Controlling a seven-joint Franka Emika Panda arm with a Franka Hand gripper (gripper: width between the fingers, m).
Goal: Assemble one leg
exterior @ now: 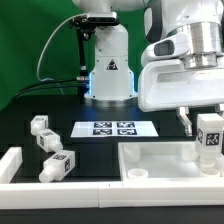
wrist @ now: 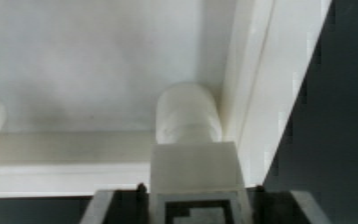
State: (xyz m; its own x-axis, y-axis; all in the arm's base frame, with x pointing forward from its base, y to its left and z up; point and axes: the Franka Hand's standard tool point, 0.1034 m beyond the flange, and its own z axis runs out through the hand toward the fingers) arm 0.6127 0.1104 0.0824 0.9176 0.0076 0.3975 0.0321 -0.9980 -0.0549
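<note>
Under your fingers (exterior: 186,121): the white panel (exterior: 150,165), corner first.
You have the fingers clamped on the leg (exterior: 208,136), upright at that corner, likely so it seats straight; three spare legs (exterior: 47,140) lie close together on the desk (exterior: 95,155).

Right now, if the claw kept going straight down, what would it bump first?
The claw holds a leg pointing down. Going straight on, the leg would likely touch the big white tray, near its corner, first. Depth is hard to judge.
</note>
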